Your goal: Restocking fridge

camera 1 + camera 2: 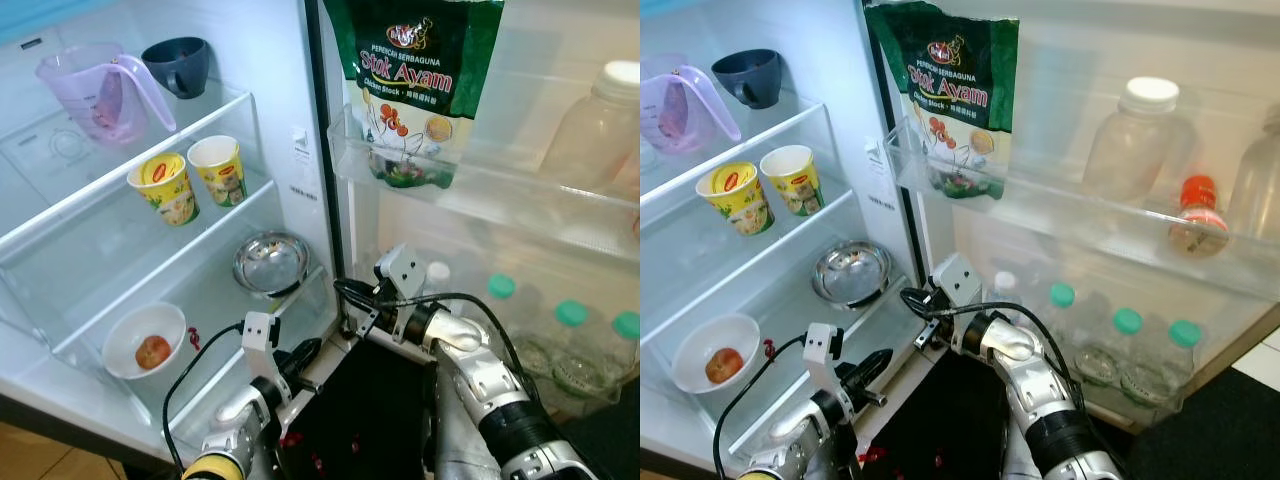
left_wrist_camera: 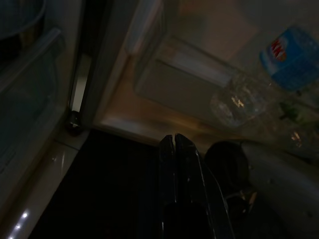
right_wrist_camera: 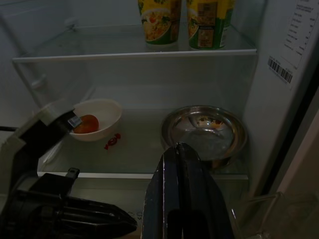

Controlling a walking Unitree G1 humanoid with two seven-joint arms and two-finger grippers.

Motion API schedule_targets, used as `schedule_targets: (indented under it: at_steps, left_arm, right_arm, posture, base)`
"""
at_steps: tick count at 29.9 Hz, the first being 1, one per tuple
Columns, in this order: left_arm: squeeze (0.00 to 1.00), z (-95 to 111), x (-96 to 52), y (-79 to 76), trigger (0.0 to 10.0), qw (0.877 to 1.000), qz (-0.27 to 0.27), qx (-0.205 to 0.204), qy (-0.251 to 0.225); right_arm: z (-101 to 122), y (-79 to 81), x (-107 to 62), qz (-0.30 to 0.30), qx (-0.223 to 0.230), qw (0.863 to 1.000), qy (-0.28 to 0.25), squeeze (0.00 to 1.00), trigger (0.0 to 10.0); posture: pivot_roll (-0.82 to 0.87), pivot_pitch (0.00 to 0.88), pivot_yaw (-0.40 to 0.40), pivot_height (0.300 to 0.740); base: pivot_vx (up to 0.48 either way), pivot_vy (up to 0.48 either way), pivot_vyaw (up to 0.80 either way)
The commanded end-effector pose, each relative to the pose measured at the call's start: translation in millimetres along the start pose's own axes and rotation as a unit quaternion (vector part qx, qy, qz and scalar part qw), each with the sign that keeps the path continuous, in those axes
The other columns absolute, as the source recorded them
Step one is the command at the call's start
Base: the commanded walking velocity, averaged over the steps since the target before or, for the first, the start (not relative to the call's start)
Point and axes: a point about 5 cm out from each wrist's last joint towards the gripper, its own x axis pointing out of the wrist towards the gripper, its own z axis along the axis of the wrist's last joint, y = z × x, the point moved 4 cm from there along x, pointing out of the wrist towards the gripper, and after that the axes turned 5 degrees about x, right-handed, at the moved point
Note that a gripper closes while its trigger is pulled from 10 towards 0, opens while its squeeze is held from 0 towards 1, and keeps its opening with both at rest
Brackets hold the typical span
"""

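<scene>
Just beyond the right gripper (image 3: 182,149), whose fingers are pressed together holding nothing, sits the steel bowl (image 3: 204,128) on the fridge shelf (image 3: 149,172); the left gripper (image 1: 305,352), likewise closed and empty, hangs beside it.

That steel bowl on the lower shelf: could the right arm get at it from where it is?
Probably yes. The right gripper sits shut at the shelf's front edge, pointing at the steel bowl, with nothing between them.
</scene>
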Motion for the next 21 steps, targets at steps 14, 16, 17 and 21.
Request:
schedule_targets:
  at_steps: [14,16,17,21]
  left_arm:
    - [0.00,-27,-24.2,22.3,10.0,0.997,0.039,-0.026,0.056]
    - [0.00,-28,-25.9,23.0,10.0,0.997,0.040,-0.028,0.059]
    - [0.00,-30,-26.8,22.7,10.0,0.997,0.039,-0.031,0.061]
    - [0.00,-38,-28.7,15.5,10.0,0.996,0.018,-0.036,0.074]
  right_arm:
    - [-29,5.6,1.2,0.018,-0.003,0.999,0.047,0.00,10.0]
    - [-31,5.7,1.1,0.018,-0.003,0.999,0.050,0.00,10.0]
    - [-34,5.3,0.7,0.017,-0.001,0.998,0.053,0.00,10.0]
    - [-48,7.6,-1.3,0.021,0.013,0.997,0.074,0.00,10.0]
  posture:
    - [-0.05,0.019,0.052,0.598]
    - [-0.05,0.018,0.052,0.603]
    - [-0.04,0.017,0.051,0.608]
    - [-0.05,0.016,0.050,0.627]
  base:
    - [0.000,0.000,0.00]
    - [0.000,0.000,0.00]
    - [0.000,0.000,0.00]
    - [0.000,0.000,0.00]
